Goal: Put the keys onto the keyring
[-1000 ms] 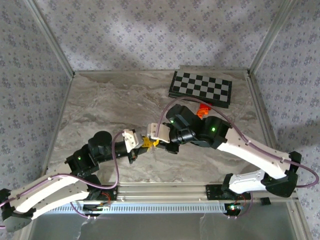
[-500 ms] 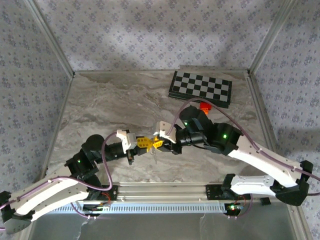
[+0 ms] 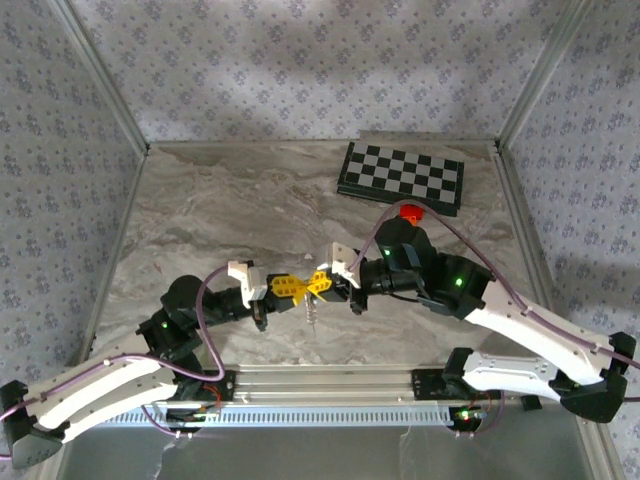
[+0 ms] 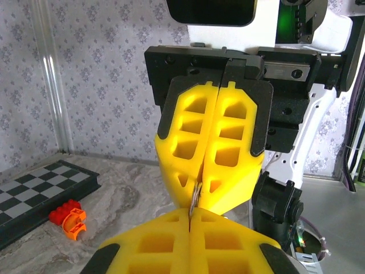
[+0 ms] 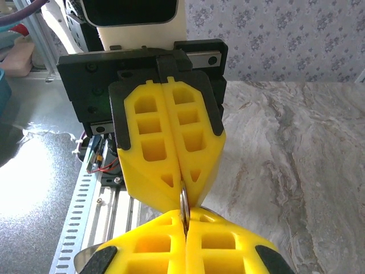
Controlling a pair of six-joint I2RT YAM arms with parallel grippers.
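My two grippers meet tip to tip above the middle of the table. The left gripper (image 3: pixel 289 288) and the right gripper (image 3: pixel 321 282) are both shut on the keyring (image 3: pixel 305 287). In the left wrist view the keyring (image 4: pixel 195 200) shows edge-on as a thin metal sliver, pinched between my left gripper (image 4: pixel 190 214) and the right gripper's yellow pads (image 4: pixel 212 154). In the right wrist view the keyring (image 5: pixel 183 203) runs from my right gripper (image 5: pixel 185 221) into the left gripper's pads (image 5: pixel 169 142). A short beaded chain (image 3: pixel 312 312) hangs beneath. The keys are out of view.
A folded chessboard (image 3: pixel 401 177) lies at the back right, with a small red-orange block (image 3: pixel 408 211) just in front of it; the same block (image 4: pixel 67 216) sits beside the board (image 4: pixel 34 188). Aluminium frame posts and patterned walls enclose the marble table (image 3: pixel 220 210).
Both wrists have drawn slightly apart, so more of the yellow fingers shows between them. The right arm's elbow swung right and lower, covering more of the red-orange block. The chain now hangs in plain sight.
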